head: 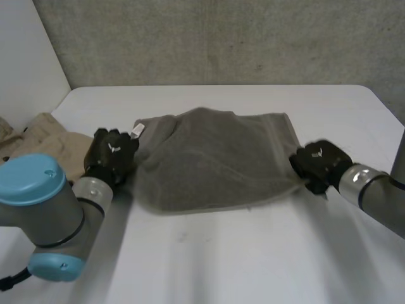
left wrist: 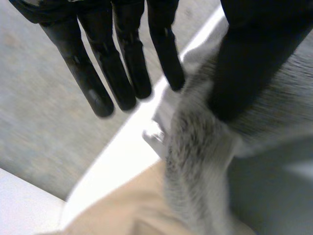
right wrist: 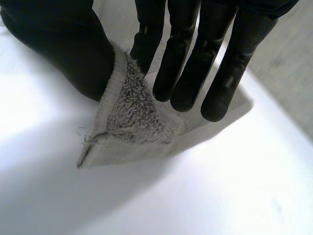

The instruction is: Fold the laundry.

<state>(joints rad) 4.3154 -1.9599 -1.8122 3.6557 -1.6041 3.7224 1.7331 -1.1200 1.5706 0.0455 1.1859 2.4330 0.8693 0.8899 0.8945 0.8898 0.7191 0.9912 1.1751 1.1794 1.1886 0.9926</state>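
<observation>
Because the right hand (head: pixel 319 161) pinches only the very corner of the grey towel (head: pixel 215 158) between its thumb and straight fingers (right wrist: pixel 220 83), a hard pull could slip that corner free and spoil the fold. At the towel's opposite edge, by its white tag (head: pixel 138 130), the left hand (head: pixel 112 152) nips the hem between thumb and nearest finger, and that thin hold looks just as likely to fail. The towel lies humped on the white counter (head: pixel 253 253). A beige garment (head: pixel 50 136) heaped just beside the towel's tag edge could be dragged along or crowd the left hand.
</observation>
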